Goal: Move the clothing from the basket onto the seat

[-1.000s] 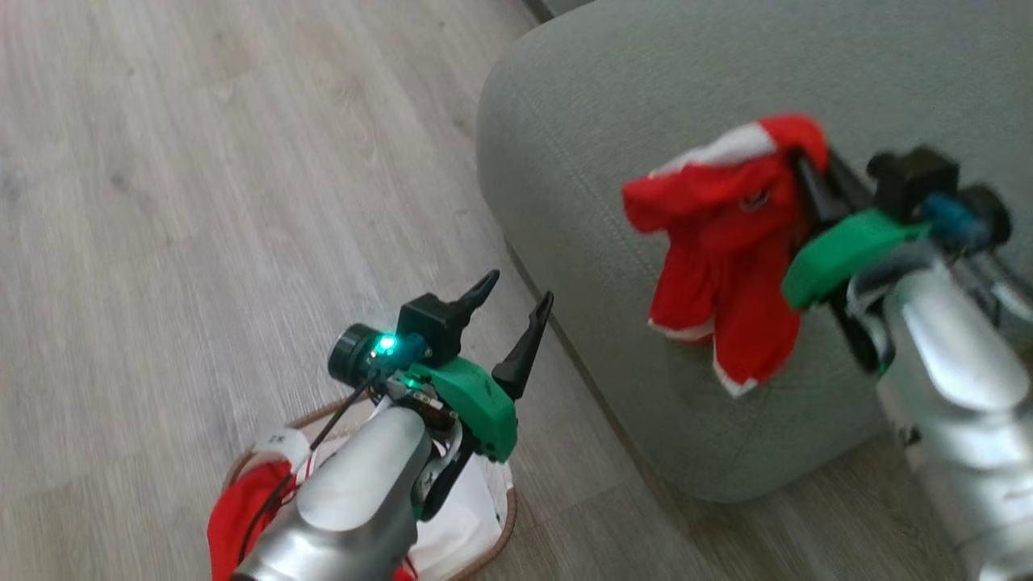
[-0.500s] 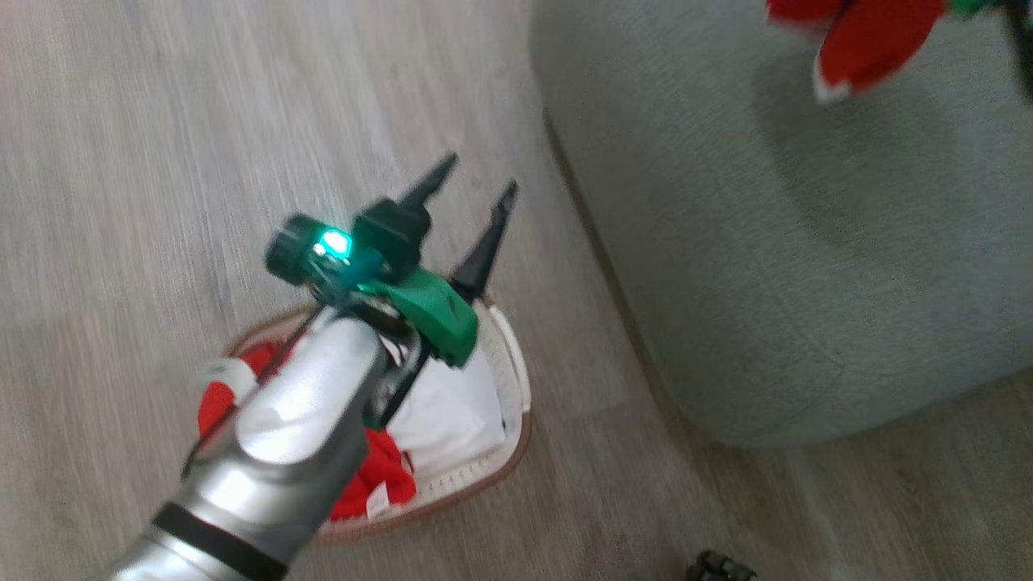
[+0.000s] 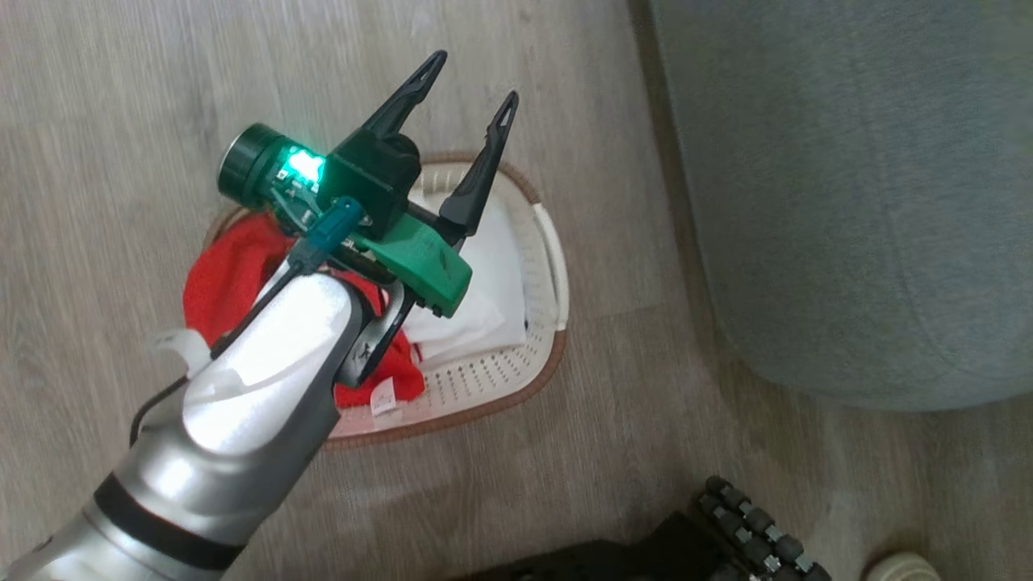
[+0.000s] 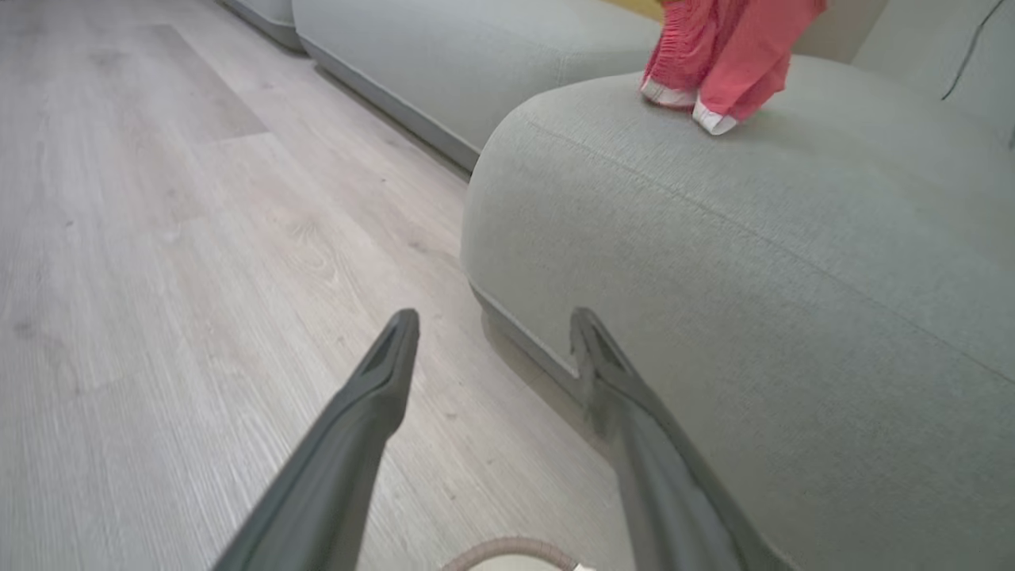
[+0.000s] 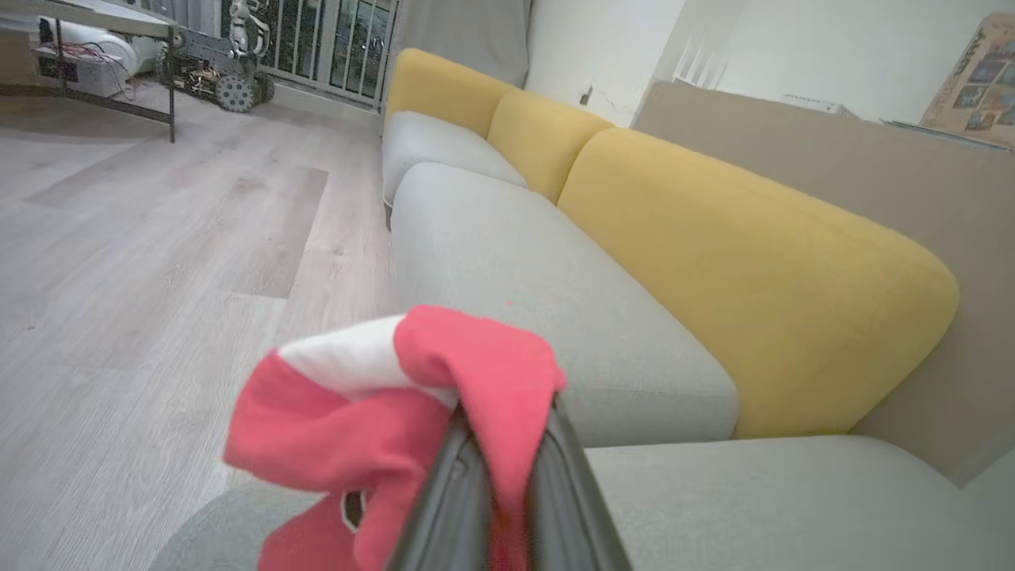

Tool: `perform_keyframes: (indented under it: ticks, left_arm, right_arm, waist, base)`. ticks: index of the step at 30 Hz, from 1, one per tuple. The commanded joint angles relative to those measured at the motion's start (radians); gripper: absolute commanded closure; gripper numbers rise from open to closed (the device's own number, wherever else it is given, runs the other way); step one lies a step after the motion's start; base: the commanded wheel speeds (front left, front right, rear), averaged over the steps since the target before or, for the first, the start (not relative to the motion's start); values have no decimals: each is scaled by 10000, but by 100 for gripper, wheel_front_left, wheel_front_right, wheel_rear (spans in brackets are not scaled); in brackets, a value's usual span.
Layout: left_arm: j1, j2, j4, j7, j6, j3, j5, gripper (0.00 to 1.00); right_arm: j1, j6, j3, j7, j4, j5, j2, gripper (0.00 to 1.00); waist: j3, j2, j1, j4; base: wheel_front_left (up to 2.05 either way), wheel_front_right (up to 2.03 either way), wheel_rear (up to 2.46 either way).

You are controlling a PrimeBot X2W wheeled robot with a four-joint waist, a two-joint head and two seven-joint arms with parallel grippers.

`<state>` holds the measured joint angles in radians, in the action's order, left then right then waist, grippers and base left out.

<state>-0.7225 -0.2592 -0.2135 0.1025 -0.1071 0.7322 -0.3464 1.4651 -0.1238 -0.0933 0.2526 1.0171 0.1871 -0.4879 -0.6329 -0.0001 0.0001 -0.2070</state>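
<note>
Seat delivery under way: a red garment [image 5: 396, 381] with a white band is held above the seat [image 5: 793, 500], a fold of it clamped between the closed fingers of the right end effector [image 5: 507, 428]. In the left wrist view its hems are seen hanging at the seat's top, perhaps just touching it. Within the last second the head camera has been swung down and away from the seat, so that the basket [image 3: 484, 387], cut off by the frame's edge before, is now taken in almost whole on the floor [image 3: 121, 97] just beside the seat's rounded corner. The remaining clothing [image 3: 234, 274], red and white, is heaped inside it. One piece is judged close to delivery, with release pending and most of the load left to fetch. The left end effector [image 3: 474, 79] is carried beside the seat's corner, over the basket, fingers spread apart and empty, pointed across the floor along the seat's flank. The silver left forearm [image 3: 258, 371] is angled up behind it.
</note>
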Motion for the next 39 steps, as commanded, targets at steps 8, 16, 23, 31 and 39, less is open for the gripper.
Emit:
perform_keyframes:
  ticks: [8,16,23,31,39]
  left_arm:
    - [-184,-390,713,-236,-192,-145,207,0]
    - [-146,-464,753,-313,-230,-38,211,0]
    - [16,-538,595,-178,-313,-90,85,0]
    - [384,-467,340,369,-485,-394,-333,0]
    - [901,-99,-204,1043,-566,-672,-909,0]
  right_arm:
    - [-762,-69,1725,88,340,-1135,715,100]
    - [-1604,-69,2692,90,779,-2108,1451,0]
    - [-2324,-69,2589,90,342,-2313,1963,0]
    - [-3841,-69,1442,91,-866,-1549,2156,0]
    - [-5177,-69,395,91,-2147,-687,1903,0]
  waist:
    - [-793,1,-1,273]
    - [-837,1,-1,250]
    - [-576,1,-1,86]
    - [370,1,-1,-61]
    - [2043,1,-1,247]
  base:
    - [0,0,0]
    - [0,0,0]
    - [0,0,0]
    - [0,0,0]
    - [0,0,0]
